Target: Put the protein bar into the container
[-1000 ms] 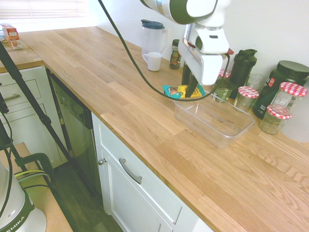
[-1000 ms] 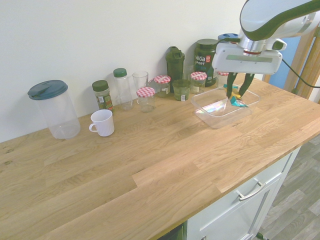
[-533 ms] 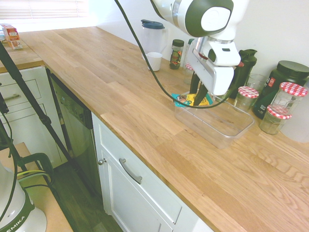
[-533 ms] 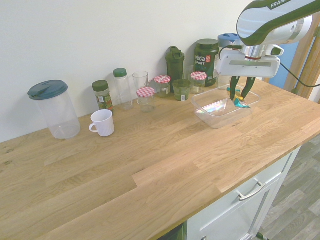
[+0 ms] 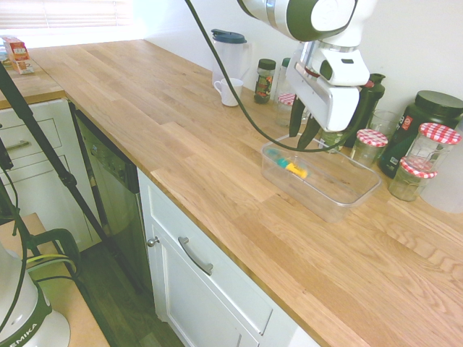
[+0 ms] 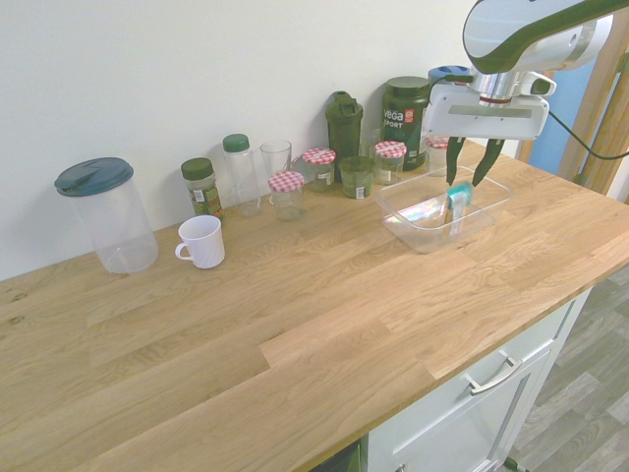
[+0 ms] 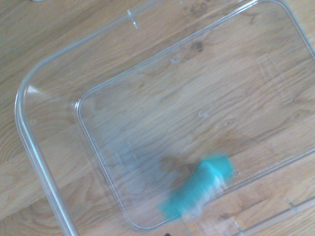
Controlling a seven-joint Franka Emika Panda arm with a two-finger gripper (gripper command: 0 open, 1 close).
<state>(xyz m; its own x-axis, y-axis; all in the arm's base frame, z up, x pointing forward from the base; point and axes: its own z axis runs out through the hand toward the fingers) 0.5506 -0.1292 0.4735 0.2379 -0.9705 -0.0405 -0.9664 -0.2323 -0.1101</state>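
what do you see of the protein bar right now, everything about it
The protein bar is a small wrapped piece, teal with a yellow-orange part, its wrapper slightly shiny. It is inside the clear container, near one end, below the parted fingers of the gripper, which no longer grip it. It shows blurred in the wrist view.

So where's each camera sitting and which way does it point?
First exterior: above the counter's front, facing the wall; arm and gripper show.
Second exterior: opposite side, facing the wall; arm and gripper show.
Wrist: on the wrist, looking down into the tub; no arm visible.
Both exteriors share the white mug, tub and bar.
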